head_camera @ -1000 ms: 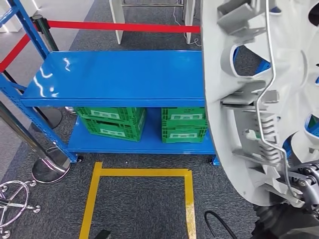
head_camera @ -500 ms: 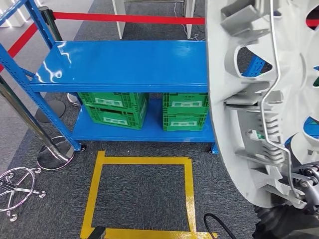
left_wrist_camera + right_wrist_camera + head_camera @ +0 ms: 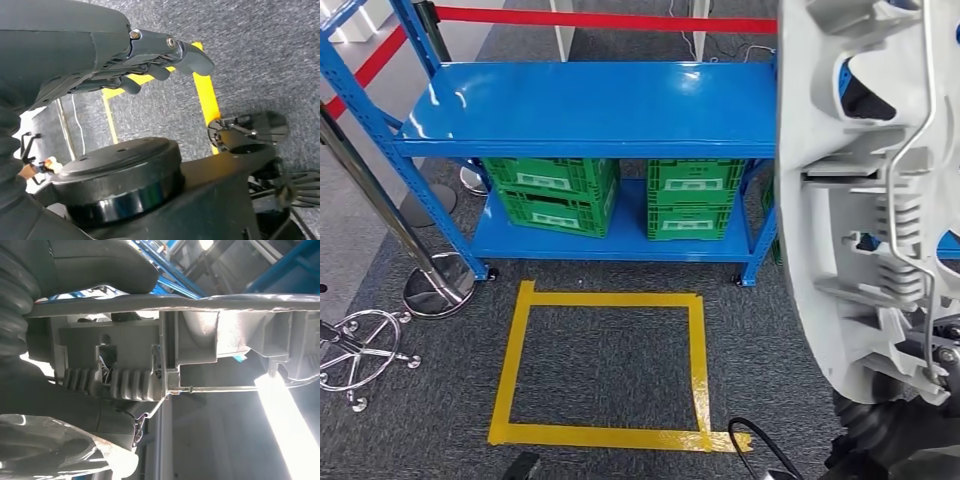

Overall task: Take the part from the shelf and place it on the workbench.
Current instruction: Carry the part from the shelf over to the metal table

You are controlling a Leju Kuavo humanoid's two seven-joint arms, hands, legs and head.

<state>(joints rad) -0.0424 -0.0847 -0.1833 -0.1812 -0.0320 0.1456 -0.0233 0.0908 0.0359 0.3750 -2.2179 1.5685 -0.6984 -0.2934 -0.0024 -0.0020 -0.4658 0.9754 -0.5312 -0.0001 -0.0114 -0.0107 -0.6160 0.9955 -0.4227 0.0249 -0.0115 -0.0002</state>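
The right hand grips the grey part clear of the blue shelf, the left hand hangs loosely spread, so carrying to the counter comes next.

Blue shelf; approx. four green crates on btm tier.

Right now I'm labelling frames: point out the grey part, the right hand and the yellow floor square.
grey part (image 3: 848, 200), head view, ribbed inner face.
right hand (image 3: 940, 368), head view, dark fingers at the part's lower rim.
yellow floor square (image 3: 697, 360), head view, right tape strip.
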